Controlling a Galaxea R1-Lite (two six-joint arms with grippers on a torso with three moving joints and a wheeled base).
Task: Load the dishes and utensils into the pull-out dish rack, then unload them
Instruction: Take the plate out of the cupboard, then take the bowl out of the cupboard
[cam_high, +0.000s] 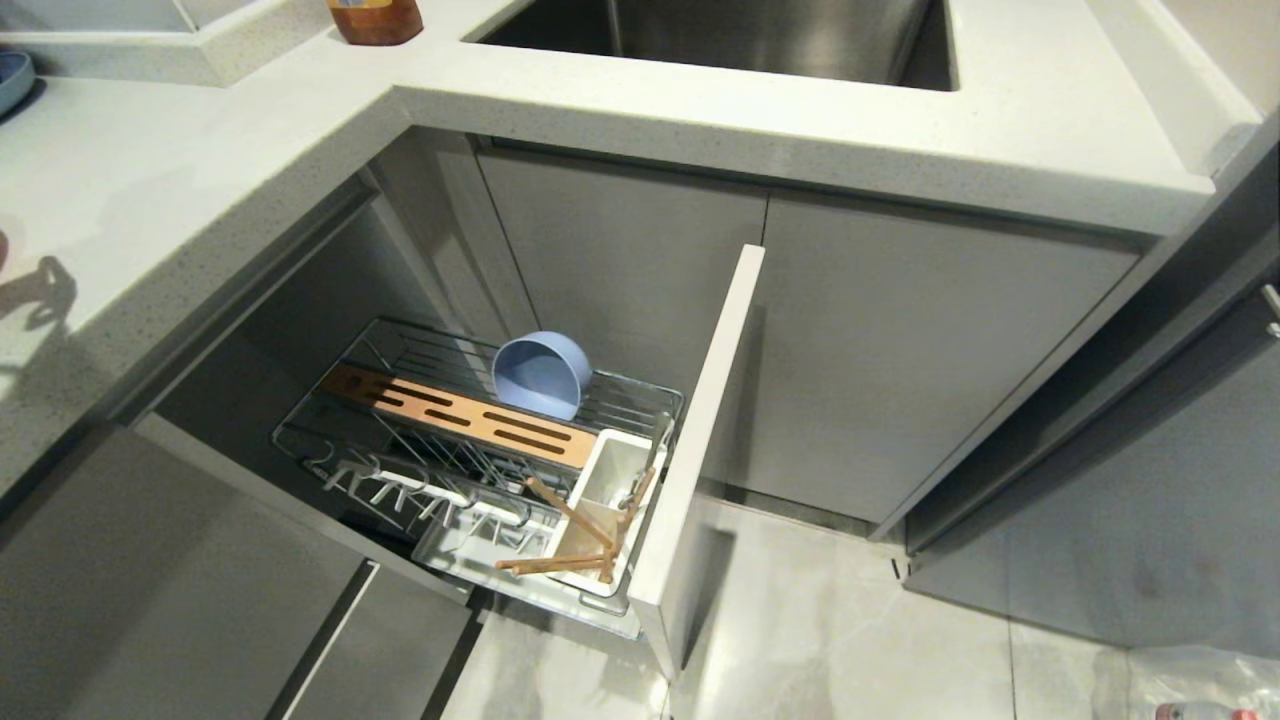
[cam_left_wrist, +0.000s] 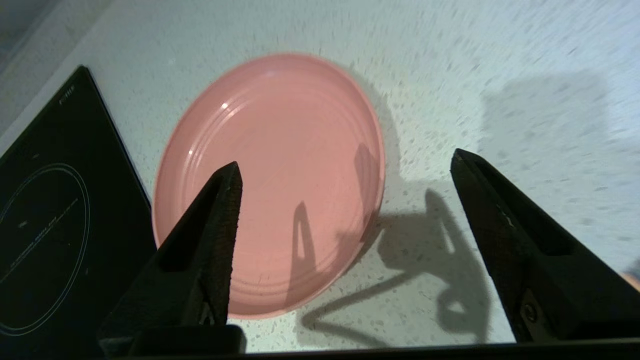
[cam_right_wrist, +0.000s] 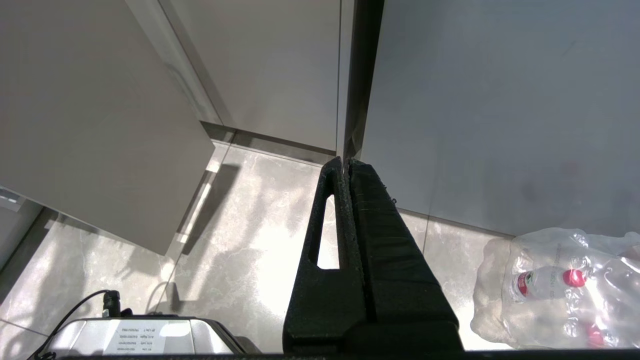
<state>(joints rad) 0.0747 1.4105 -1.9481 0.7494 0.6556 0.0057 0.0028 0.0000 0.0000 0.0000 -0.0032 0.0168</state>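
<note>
Blue bowl (cam_high: 541, 373) tilted in pulled-out rack (cam_high: 480, 420).

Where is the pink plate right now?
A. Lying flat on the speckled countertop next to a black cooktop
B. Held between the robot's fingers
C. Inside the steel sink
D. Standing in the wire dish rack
A: the pink plate lies flat on the countertop beside the black cooktop, with the open left gripper above it, not touching.

A white speckled countertop (cam_high: 200, 190) wraps an inner corner, with a steel sink (cam_high: 740, 40) sunk into its far run and a black induction hob (cam_left_wrist: 55, 215) set flush on its left run. Below stand flat grey cabinet doors (cam_high: 920, 360) over a pale marbled tile floor (cam_high: 830, 630), where shrink-wrapped bottles (cam_right_wrist: 555, 285) lie by the right-hand cabinet.
</note>
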